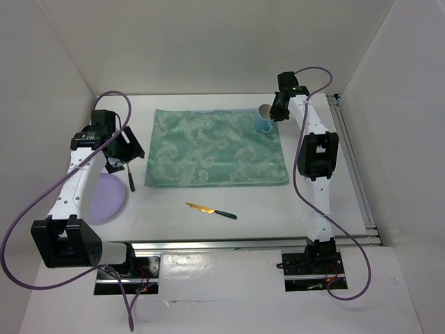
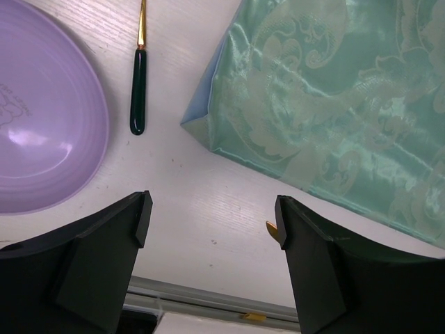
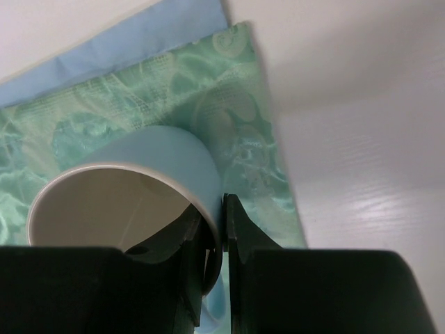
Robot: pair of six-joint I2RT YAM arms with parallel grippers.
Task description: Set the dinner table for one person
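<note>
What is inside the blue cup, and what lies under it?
Inside the cup, only its white wall and one finger of the right gripper show; the gripper hides the bottom. The placemat lies below; contact cannot be seen.

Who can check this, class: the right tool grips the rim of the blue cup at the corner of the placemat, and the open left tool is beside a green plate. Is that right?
Not quite: the plate beside the open left tool is purple, not green, as the left wrist view shows. The right tool does grip the rim of the blue cup at the corner of the placemat.
</note>
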